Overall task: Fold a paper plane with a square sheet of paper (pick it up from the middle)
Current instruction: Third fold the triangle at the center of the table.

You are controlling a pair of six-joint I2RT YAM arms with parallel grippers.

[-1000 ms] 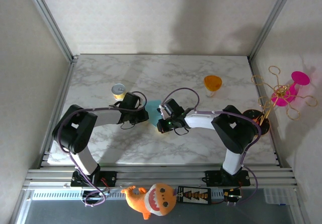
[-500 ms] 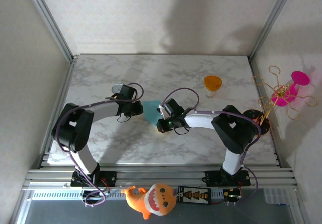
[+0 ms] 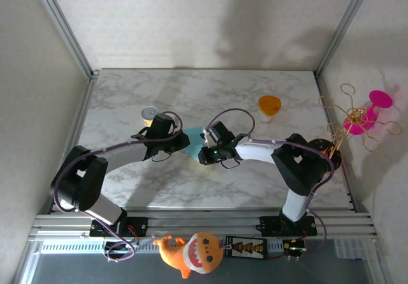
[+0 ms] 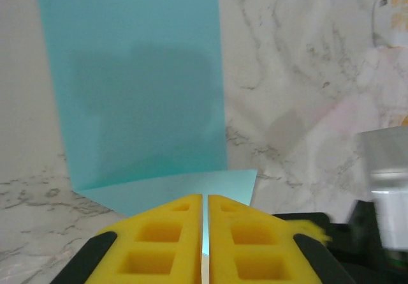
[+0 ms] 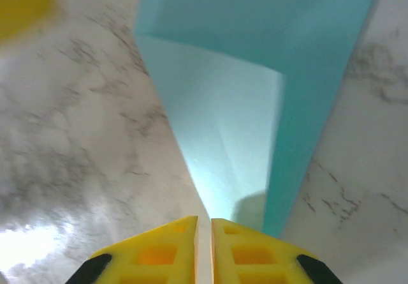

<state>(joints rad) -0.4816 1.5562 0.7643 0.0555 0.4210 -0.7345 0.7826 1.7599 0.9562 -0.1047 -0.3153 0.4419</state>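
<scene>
Here, orange cup (image 3: 269,104) upright, yellow can (image 3: 150,113) near teal paper (image 3: 194,140).

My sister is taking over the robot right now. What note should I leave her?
Left gripper: fingers nearly shut above the square sheet of paper.
Right gripper: fingers slightly open by a raised flap of the same sheet.
Paper: between both grippers, mostly flat on the marble table.
Done: a fold begun.
To do: crease it, finish the folds; no plane shape yet.
</scene>
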